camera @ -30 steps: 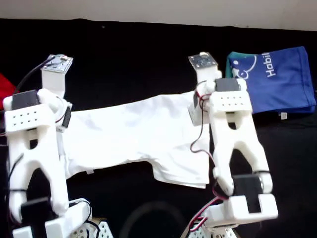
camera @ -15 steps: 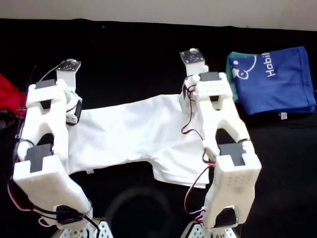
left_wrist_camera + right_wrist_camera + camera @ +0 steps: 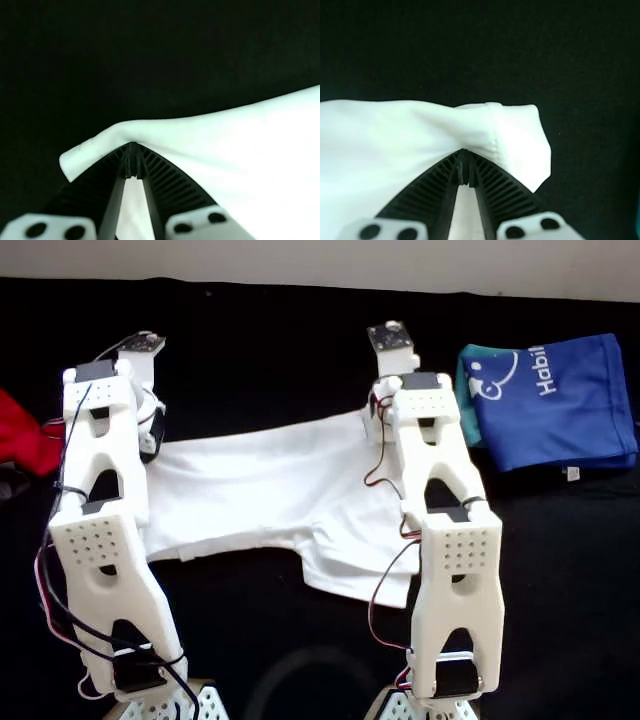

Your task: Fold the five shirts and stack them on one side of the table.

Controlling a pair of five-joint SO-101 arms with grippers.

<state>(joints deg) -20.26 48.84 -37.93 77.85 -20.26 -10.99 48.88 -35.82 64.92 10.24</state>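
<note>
Two arms stand at the bottom of the high view, the left arm [image 3: 100, 540] at lower left and the right arm [image 3: 455, 550] right of centre. Both stretch up the frame over the black table [image 3: 260, 350].

Between them lies one white shirt [image 3: 260, 490]. Its long axis runs left to right across the frame and rises a little toward the right. A loose lobe droops down the frame beside the right arm, which covers part of it.

Each of the two pincers is clenched on the shirt's upper edge. The left pincer [image 3: 131, 152] nips the left end, where a small corner of cloth curls over its tips. The right pincer [image 3: 465, 157] nips the right end along a stitched seam. In the high view both pincers are largely hidden under their own arms.

At upper right, well apart from the white shirt, one folded blue shirt [image 3: 560, 410] lies flat. A teal cloth [image 3: 466, 390] peeks out along its left side, mostly hidden. At the left edge one red cloth [image 3: 20, 435] is cut off by the frame.
</note>
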